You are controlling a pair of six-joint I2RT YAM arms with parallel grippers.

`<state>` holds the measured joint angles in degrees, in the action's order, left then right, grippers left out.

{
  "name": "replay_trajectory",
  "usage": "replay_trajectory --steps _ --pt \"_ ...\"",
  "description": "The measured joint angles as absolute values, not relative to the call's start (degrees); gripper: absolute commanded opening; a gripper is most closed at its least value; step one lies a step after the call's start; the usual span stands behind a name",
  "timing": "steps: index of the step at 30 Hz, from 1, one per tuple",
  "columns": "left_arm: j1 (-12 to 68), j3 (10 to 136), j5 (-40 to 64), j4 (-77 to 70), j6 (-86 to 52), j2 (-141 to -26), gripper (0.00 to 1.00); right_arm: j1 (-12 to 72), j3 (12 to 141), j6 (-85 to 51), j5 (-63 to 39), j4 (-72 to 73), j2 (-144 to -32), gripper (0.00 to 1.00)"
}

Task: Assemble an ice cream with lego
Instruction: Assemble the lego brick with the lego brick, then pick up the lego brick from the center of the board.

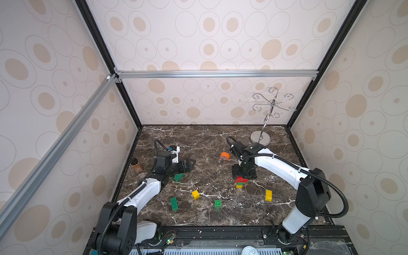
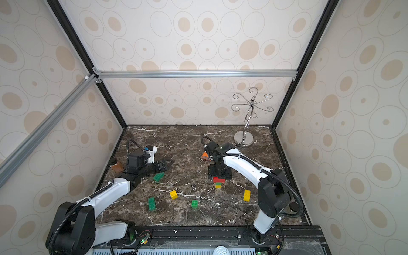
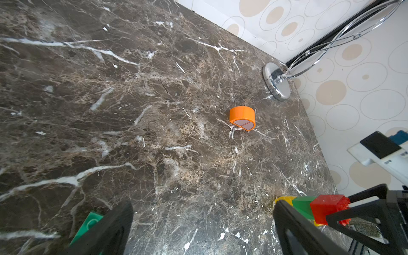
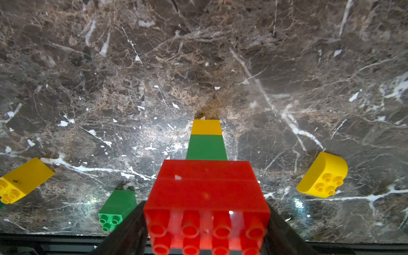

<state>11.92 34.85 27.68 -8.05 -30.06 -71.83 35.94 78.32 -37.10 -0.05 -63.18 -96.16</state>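
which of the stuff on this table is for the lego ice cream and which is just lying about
For the job:
stack of yellow, green and red plastic bricks
orange half-round dome piece
yellow half-round dome piece
yellow square brick
green square brick
green oblong brick
third green brick

Lying about:
brown lidded jar
chrome wire hook stand

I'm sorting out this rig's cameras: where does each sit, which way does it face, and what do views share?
Top views: high over the near edge, facing down and toward the back wall; marble table, both arms, left gripper, right gripper.
Left wrist: low over the table, facing the orange dome piece and chrome stand; own fingers frame it.
Right wrist: above the brick tower, looking down it; own fingers flank the red brick.
Shared: all show the brick tower.
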Motion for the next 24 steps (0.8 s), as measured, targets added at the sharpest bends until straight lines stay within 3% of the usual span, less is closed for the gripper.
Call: replay_trajectory --steps 9,20,24 --pt "11.9 34.9 27.6 -7.7 -29.9 -70.9 1.0 35.9 78.3 -37.1 0.2 -65.0 -94.4 0.87" --pt "11.9 35.3 26.4 -6.8 -29.5 -70.8 1.0 35.2 78.2 -38.0 3.1 -72.8 -80.2 0.89" --pt "11.9 35.7 26.4 -6.7 -29.5 -70.8 1.0 30.8 74.1 -38.3 4.6 -73.6 -75.0 0.89"
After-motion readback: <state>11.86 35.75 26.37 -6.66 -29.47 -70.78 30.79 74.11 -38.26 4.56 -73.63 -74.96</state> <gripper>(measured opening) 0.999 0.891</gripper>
